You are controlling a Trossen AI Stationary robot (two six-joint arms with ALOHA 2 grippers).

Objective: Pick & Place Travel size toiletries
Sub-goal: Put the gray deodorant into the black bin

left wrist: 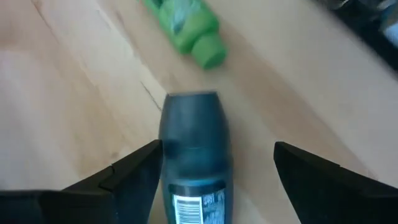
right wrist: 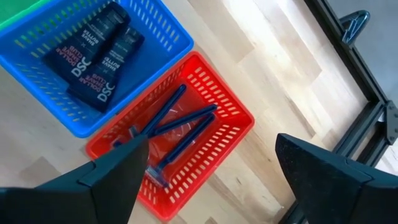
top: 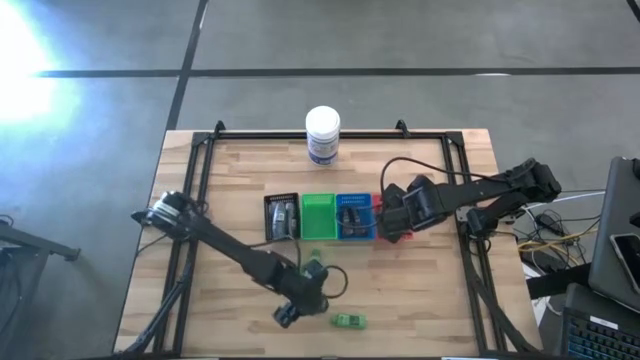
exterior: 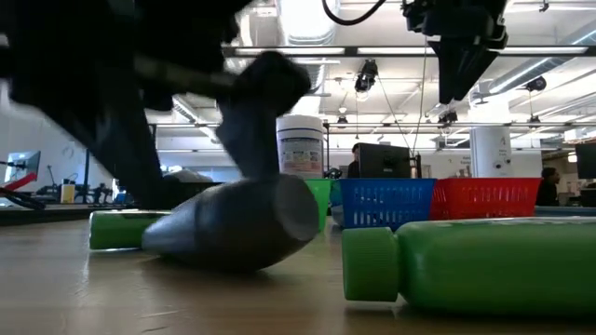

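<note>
Overhead; table-level; two downward wrist views

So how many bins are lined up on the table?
4, in a row mid-table: the black bin nearest the left arm's side, then the green bin, the blue bin, and the red bin, under the right gripper from above.

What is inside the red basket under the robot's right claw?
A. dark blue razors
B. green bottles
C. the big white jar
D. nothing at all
A: the right wrist view shows long dark blue razors lying in the red basket, right below the open right claw.
</note>
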